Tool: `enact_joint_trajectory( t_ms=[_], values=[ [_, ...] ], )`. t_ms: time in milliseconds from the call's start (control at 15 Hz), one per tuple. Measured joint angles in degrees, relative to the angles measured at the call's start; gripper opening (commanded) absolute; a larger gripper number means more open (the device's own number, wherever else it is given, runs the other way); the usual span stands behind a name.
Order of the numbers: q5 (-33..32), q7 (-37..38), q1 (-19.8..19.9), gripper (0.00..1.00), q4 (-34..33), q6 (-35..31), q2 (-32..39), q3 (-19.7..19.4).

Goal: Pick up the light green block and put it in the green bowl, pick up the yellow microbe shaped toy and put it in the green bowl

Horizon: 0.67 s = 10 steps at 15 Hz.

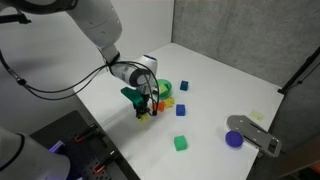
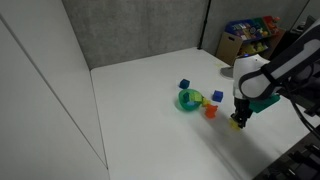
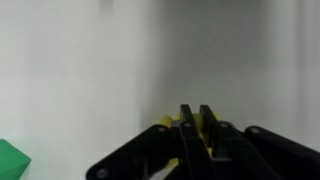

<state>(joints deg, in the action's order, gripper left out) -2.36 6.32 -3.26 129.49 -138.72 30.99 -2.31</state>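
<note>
My gripper hangs close over the white table, beside the cluster of toys. In the wrist view its black fingers are shut on the yellow microbe shaped toy, whose pale yellow knobs show on either side of the fingers. The green bowl stands a short way off, beyond the toys. The light green block lies inside the bowl. An orange toy lies between the gripper and the bowl.
Two blue blocks lie near the bowl. A darker green cube and a purple ball sit toward the table's front, by a grey device. A green shape fills the wrist view's lower left corner.
</note>
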Motion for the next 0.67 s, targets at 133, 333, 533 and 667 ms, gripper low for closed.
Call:
enact_joint_trajectory(
  t_ms=[133,333,533,667],
  values=[
    [0.0,0.0,0.0,0.04,-0.6,0.0,-1.9,0.7],
    [0.0,0.0,-0.3,0.04,-2.1,-0.1,-5.3,1.8],
    [0.0,0.0,-0.8,0.04,-4.9,-0.6,-7.5,2.8],
    [0.0,0.0,-1.4,0.04,-7.7,-0.9,-7.6,3.2]
  ],
)
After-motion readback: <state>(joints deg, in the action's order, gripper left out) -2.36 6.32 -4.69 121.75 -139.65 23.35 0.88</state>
